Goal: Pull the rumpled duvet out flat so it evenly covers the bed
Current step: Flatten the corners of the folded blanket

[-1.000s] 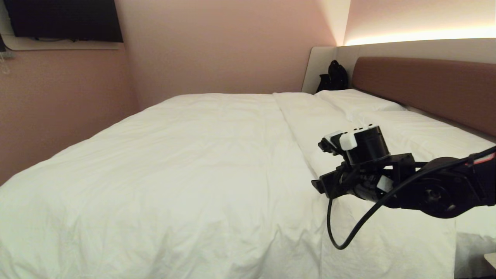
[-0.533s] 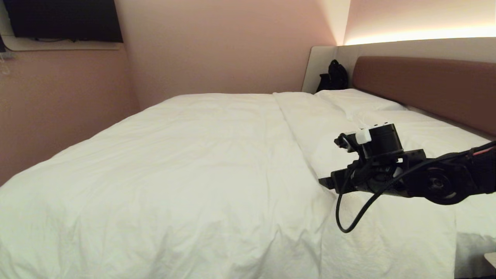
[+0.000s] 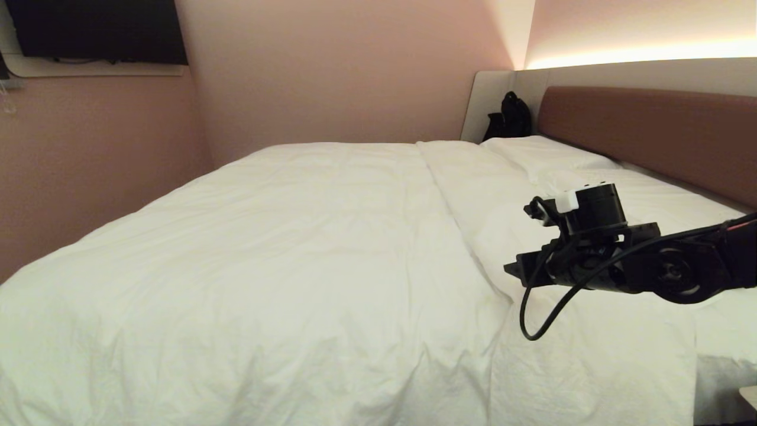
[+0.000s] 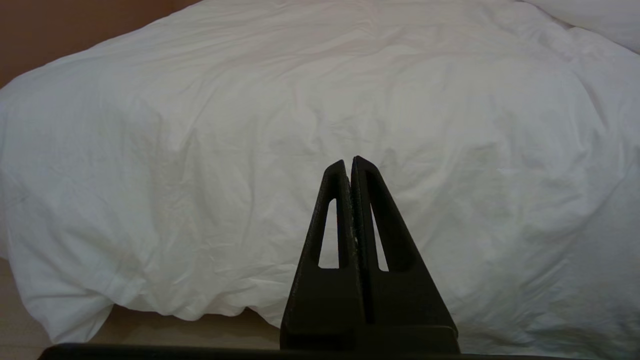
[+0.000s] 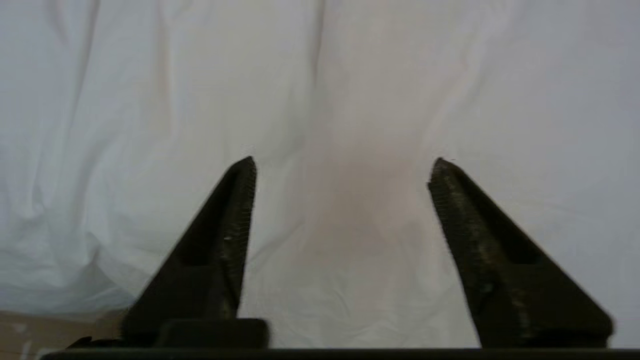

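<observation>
Right pincer (image 3: 513, 269) drawn back toward headboard side, off duvet (image 3: 284, 254) edge; jaws apart, narrower than before, holding nothing. Duvet lies spread over bed (image 3: 718, 370), faint wrinkles only. Left pincer (image 4: 350, 167) closed, parked by bed side. Judgement: spreading near done.

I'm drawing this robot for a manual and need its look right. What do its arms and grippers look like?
The right arm is matt black, with a round joint housing, a black cylindrical module with a white block on top, and a black cable hanging in a loop. Red shows at its far end. The right gripper and left gripper each have two black, tapering, triangular fingers; the left's have slot-shaped cut-outs, the right's ridged inner faces.
</observation>
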